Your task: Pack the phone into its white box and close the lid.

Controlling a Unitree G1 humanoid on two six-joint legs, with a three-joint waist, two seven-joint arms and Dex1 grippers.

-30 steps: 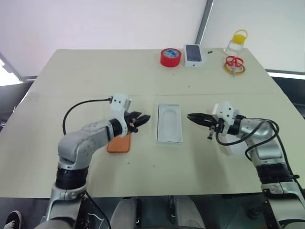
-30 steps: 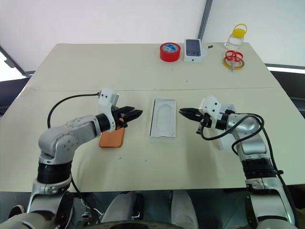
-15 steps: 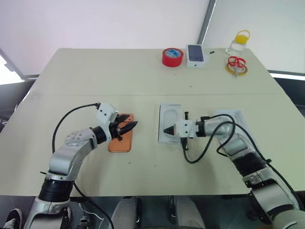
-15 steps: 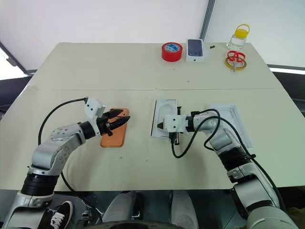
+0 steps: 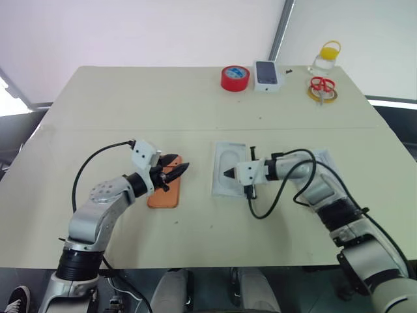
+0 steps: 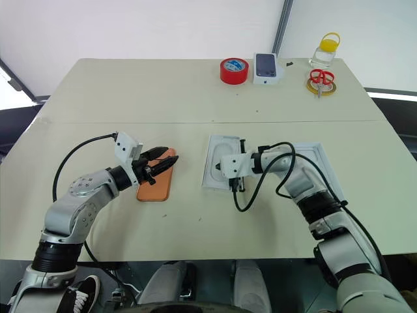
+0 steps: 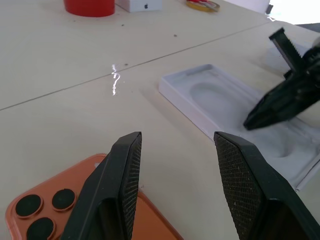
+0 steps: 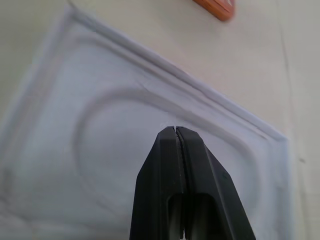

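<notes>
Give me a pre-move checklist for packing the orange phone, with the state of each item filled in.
1. Phone lying flat on the table, camera lenses up: ok.
2. Left gripper open above the phone: ok.
3. Phone gripped: not ok, nothing held.
4. Right gripper shut, tips over the white tray with the oval recess: ok.
5. Second white box part reachable beside the right arm: ok, though partly hidden.
6. Red tape roll and small white carton far from the work: ok.
</notes>
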